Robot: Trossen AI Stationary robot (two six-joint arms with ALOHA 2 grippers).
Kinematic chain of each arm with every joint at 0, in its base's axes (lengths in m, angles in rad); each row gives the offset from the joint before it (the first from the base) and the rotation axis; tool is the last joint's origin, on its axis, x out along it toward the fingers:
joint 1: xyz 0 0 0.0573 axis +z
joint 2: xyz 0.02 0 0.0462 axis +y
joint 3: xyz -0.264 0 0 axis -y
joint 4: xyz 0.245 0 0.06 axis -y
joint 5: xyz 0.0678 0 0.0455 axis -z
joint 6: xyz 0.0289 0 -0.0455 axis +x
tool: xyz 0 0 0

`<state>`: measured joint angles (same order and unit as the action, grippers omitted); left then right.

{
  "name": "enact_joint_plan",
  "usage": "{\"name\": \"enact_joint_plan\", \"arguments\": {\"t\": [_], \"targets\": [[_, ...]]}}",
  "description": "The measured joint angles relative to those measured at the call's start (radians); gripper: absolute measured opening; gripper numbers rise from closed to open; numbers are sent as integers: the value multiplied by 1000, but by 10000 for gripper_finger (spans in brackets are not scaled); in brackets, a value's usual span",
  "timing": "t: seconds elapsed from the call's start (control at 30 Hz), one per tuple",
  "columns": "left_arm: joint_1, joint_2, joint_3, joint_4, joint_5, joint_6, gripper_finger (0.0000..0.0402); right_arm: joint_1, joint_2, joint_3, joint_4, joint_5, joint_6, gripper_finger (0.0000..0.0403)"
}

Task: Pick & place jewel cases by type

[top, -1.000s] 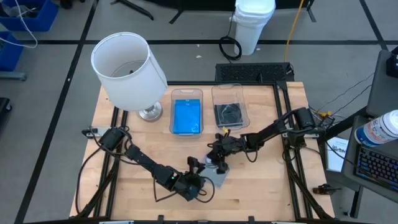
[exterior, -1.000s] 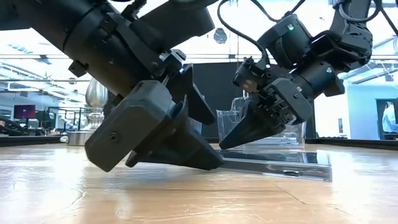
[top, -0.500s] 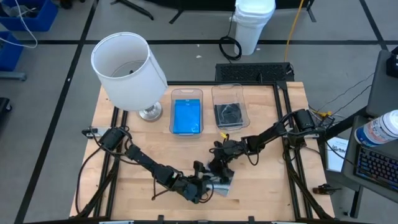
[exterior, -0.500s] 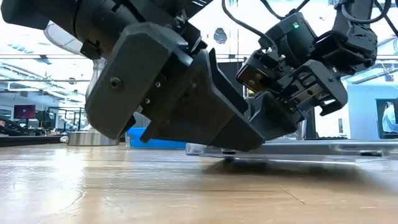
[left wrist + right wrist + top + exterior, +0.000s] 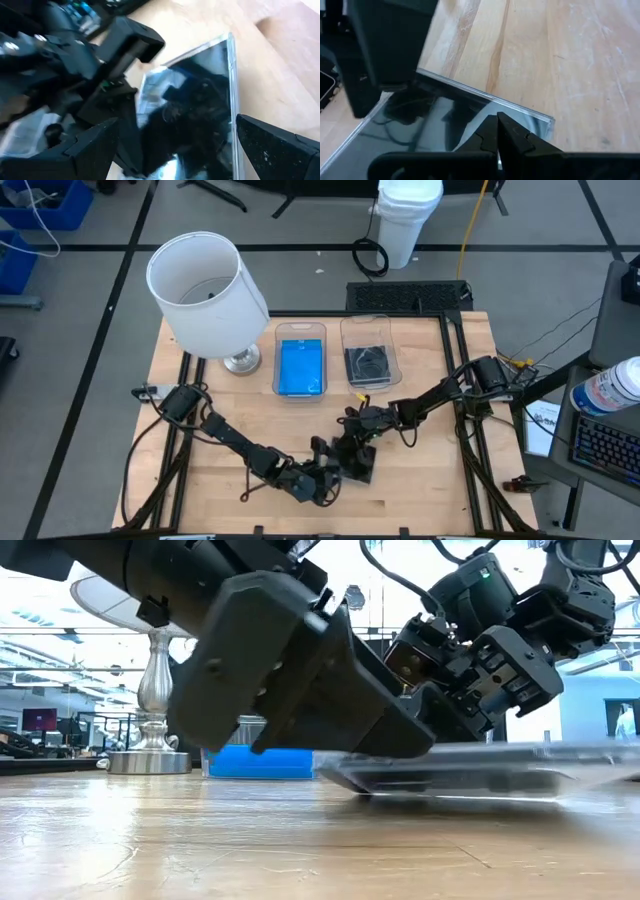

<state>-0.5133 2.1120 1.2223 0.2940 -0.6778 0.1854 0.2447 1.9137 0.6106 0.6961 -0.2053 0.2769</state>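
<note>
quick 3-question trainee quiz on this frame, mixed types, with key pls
1. True or false: the right gripper is shut, its tips on the clear jewel case.
2. What fills the left bin? A) a blue jewel case B) a lamp C) cables
3. The left gripper has its fingers ____ either side of the clear case on the table.

Key: 1 true; 2 A; 3 open

arms [image 5: 230,438] — black, jointed | cables — black, looped | fingers [image 5: 280,145] — matte wedges
</note>
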Motion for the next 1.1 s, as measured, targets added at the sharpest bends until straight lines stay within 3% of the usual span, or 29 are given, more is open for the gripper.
{"name": "enact_joint_plan", "arguments": {"t": [0.33, 0.6, 0.77, 0.8, 0.93, 1.1], "targets": [[6, 0, 13, 29, -99, 45, 392, 0, -1, 1, 8, 1, 56, 0], [37, -1, 33, 27, -122, 49, 392, 1, -1, 1, 9, -4, 110, 0], [57, -7, 46, -10, -244, 89, 392, 6, 0, 0, 15, -51, 167, 0], [61, -7, 50, -15, -222, 92, 391, 11, 1, 0, 12, -56, 181, 0], [85, -29, 74, -74, -349, 49, 392, 22, -2, -1, 2, -92, 154, 0], [87, -30, 69, -162, -285, -34, 392, 31, -22, 0, 7, -56, 62, 0]]}}
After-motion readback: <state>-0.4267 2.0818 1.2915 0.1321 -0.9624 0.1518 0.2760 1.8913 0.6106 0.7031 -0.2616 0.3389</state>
